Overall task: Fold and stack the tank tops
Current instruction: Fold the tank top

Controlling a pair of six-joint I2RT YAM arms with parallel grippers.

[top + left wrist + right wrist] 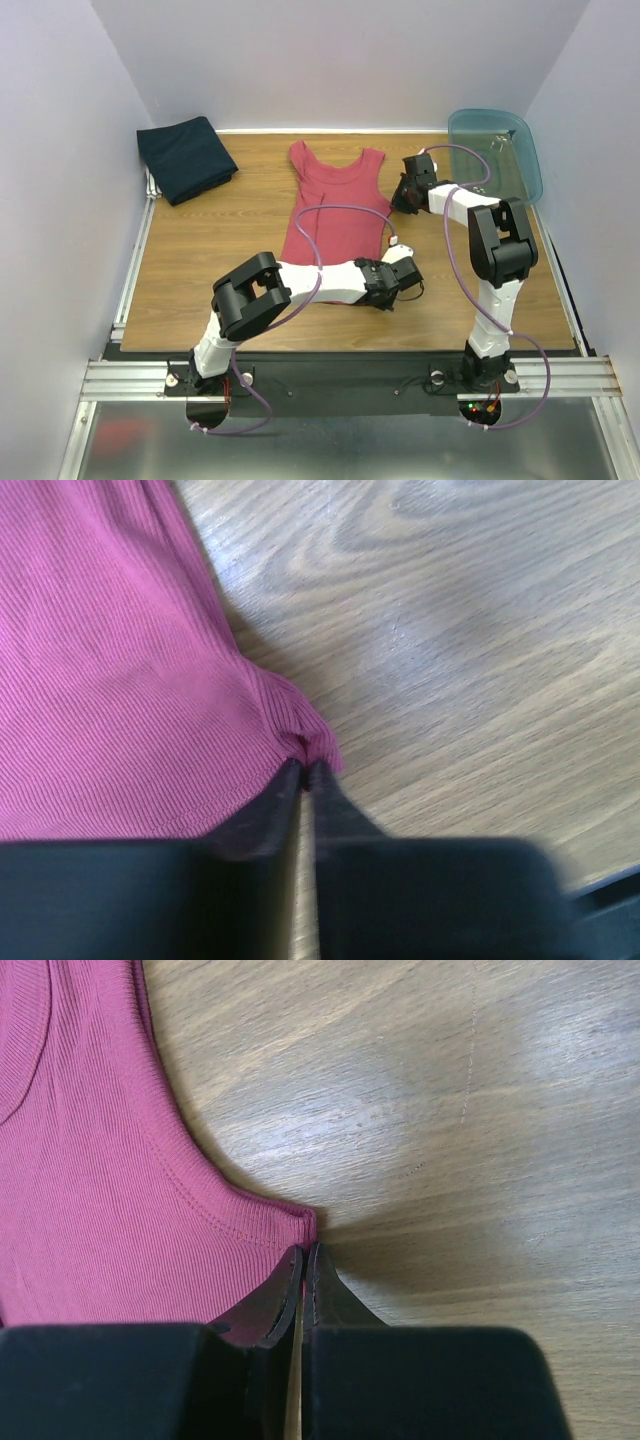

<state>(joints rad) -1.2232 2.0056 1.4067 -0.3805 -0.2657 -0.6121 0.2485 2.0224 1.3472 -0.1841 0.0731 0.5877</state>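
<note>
The left gripper (305,770) is clenched on the hem corner of the maroon tank top (335,205). Cloth bunches at its tips, and the rest of the garment lies flat on the table (200,270) to its left. The right gripper (303,1252) is clenched too, at the armhole corner, apparently nipping the edge. For a clean fold, both should lift only slightly and travel together across the top with the edge between them taut. Counted: 2 tank tops, 1 maroon and 1 navy tank top (185,158) folded well beyond both grippers; 1 blue tub (495,150).
</note>
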